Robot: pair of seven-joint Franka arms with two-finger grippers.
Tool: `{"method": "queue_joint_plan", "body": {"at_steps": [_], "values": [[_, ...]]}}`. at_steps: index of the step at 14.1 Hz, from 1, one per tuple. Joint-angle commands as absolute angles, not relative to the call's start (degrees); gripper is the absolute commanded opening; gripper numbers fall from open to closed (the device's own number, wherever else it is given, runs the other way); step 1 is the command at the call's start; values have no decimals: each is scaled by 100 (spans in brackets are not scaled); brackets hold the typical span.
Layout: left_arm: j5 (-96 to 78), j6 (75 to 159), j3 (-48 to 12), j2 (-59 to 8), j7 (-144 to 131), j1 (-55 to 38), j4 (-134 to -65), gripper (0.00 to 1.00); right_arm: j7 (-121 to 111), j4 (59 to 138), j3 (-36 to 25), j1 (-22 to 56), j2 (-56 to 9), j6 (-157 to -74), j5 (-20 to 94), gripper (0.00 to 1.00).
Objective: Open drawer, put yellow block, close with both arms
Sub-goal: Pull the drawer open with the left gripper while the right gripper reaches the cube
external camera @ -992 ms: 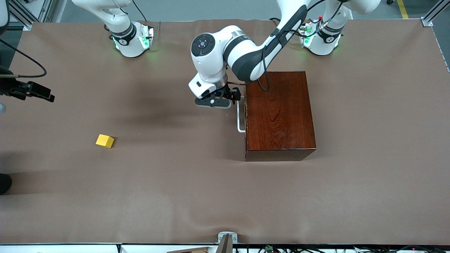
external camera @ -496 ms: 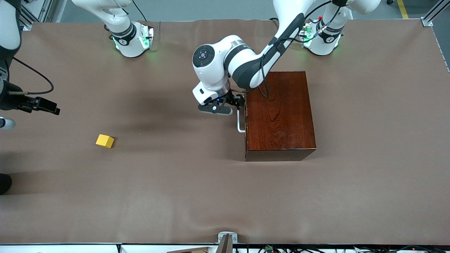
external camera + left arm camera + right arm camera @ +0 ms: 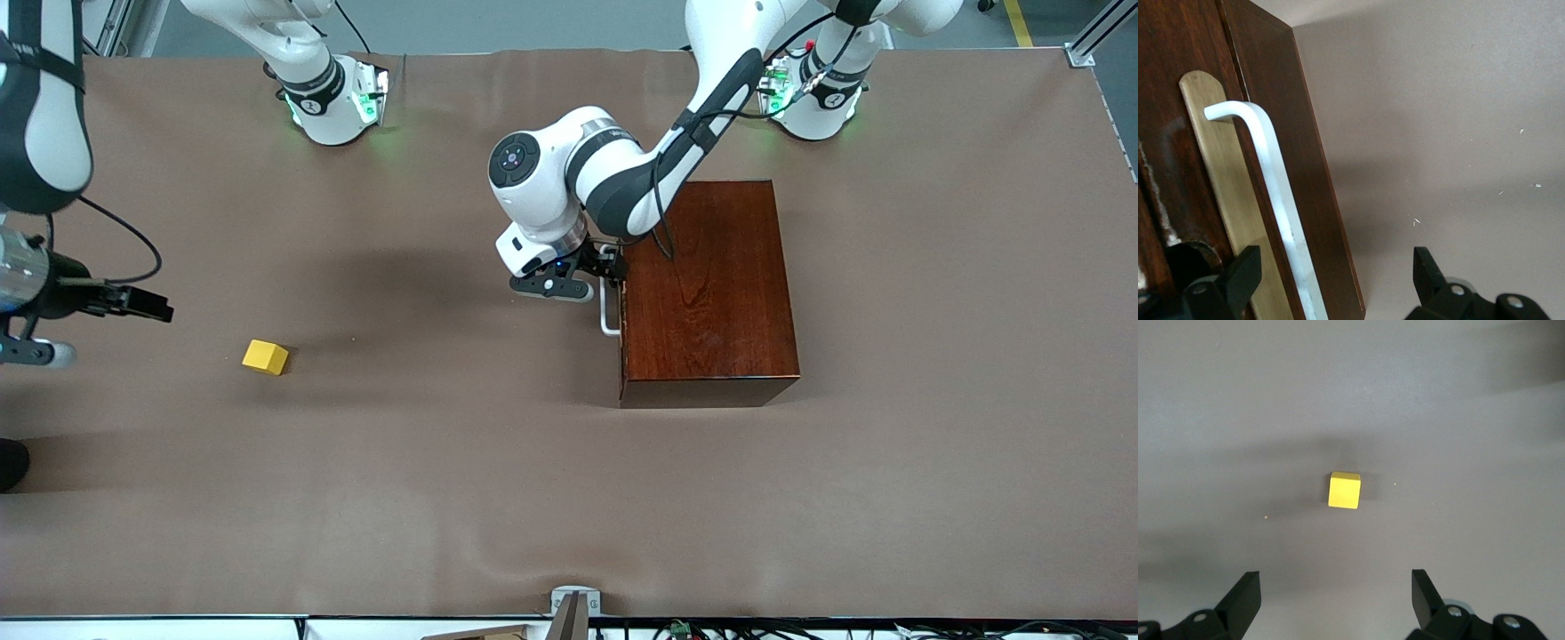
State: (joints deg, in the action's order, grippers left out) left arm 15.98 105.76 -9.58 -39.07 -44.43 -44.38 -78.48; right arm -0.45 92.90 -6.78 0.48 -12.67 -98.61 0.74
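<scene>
Front view: yellow block alone on the brown table cover toward the right arm's end, at roughly four o'clock from the right gripper, well apart from it, with nothing on or against the cube. Right wrist view: same block flat on the cloth, centred between and ahead of the two black fingertips — spread wide, empty, touching nothing, up in the air over bare cloth.

Mahogany box toward the left arm's end, drawer shut flush, its white handle on the face turned to the block. Left gripper down at the handle's upper end, at about nine o'clock from the box.

Left wrist view: white bar running between the parted fingers — one finger close against the drawer front, the other out over the cloth. Released, not yet clenched on the bar; contact with the bar impossible to tell.
</scene>
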Motion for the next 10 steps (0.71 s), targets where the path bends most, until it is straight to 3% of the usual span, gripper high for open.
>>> {"method": "queue_joint_plan", "body": {"at_steps": [1,10], "values": [[1697,10783,-993,-4016,-4456,-4412,-7814,100,-17,9237,-642,-18,-1581,-10106,114,100],[1635,11153,-993,-4175,-4728,-4447,-7761,100,0,9202,-642,44,-2530,-10642,123,100]]}}
